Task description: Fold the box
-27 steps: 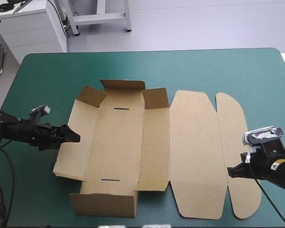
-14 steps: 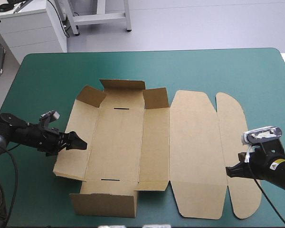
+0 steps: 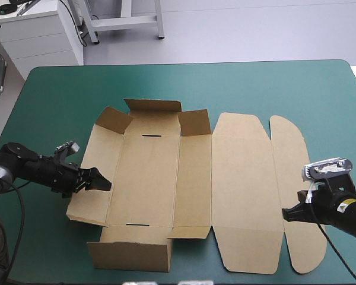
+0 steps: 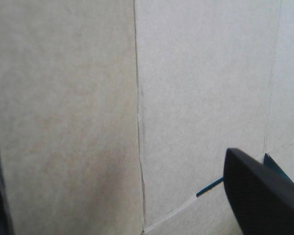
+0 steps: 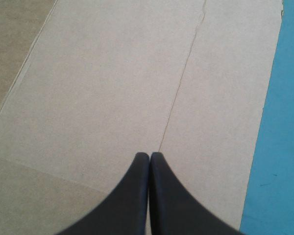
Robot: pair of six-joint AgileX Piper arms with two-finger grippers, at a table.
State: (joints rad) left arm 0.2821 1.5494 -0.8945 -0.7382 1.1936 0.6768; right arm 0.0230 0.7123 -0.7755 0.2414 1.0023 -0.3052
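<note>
Across the middle of the worktop lies the box, a cut sheet of brown board only part-way formed. At its left half the near wall and the far flaps stand up. The lid panel and the rounded flap at the right lie flat on the teal-green cover.

Board like this should be light and stiff across its panels, yet willing to hinge along the scored creases. It will probably slide on the cover if pushed from one side only, and a thin edge may kink if pinched hard. The sensible holds are the free edges of a panel close to a crease, not the middle of a face.

The left gripper is over the left side panel. Its black fingers are wide apart with the panel's free edge between them, and I cannot tell whether it touches the board. The right gripper is at the near part of the rounded flap, its fingers pressed together in a point and gripping nothing. It looks placed to pin the sheet.

Room is generous, with bare cover all round the box. It is widest at the far side and narrowest at the near edge, where the near wall stands close to the worktop's rim. The left side panel has open space to swing up.
</note>
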